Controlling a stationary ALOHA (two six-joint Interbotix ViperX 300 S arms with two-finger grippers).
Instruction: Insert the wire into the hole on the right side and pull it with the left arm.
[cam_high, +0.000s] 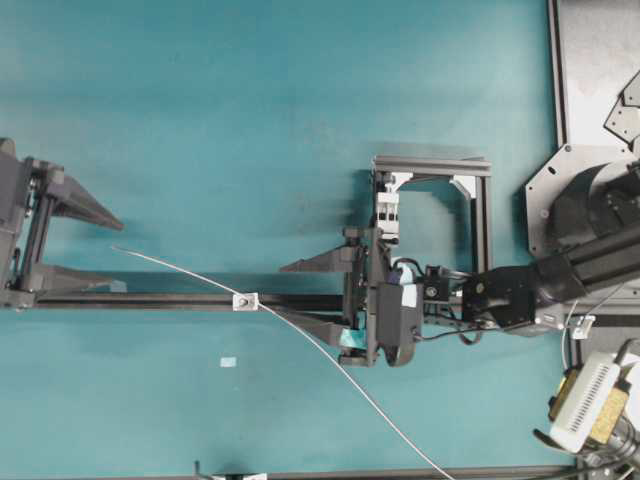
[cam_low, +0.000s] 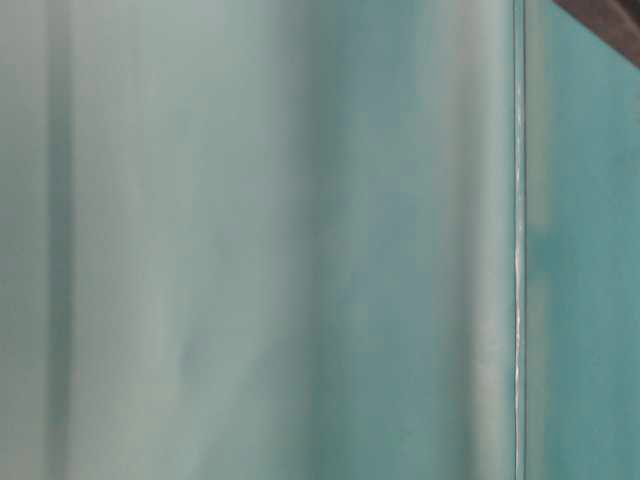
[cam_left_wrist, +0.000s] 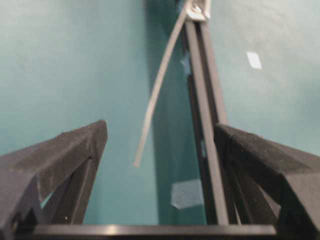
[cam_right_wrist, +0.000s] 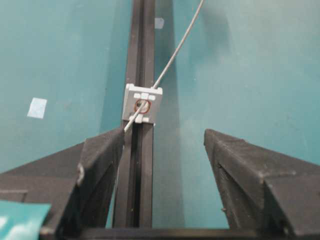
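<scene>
Wire (cam_high: 300, 333) threaded through the hole (cam_right_wrist: 143, 106), both grippers spread and gripping nothing.

From the right wrist view, nearest first: the right gripper (cam_right_wrist: 165, 150) stands with jaws wide apart at about 6 o'clock of the small metal block (cam_right_wrist: 142, 104) on the black rail (cam_right_wrist: 140, 60); the wire passes through the block and runs off toward 1 o'clock. In the left wrist view its free tip (cam_left_wrist: 136, 164) hangs between the left gripper (cam_left_wrist: 160, 145) fingers, untouched (jaws fully parted). To pull well, I judge the left fingers should close squarely on the tip and draw along the wire's own line, not sideways against the block. Beyond lies the plain teal table (cam_high: 250, 100); at 3 o'clock overhead stands a square black frame (cam_high: 480, 200).
</scene>
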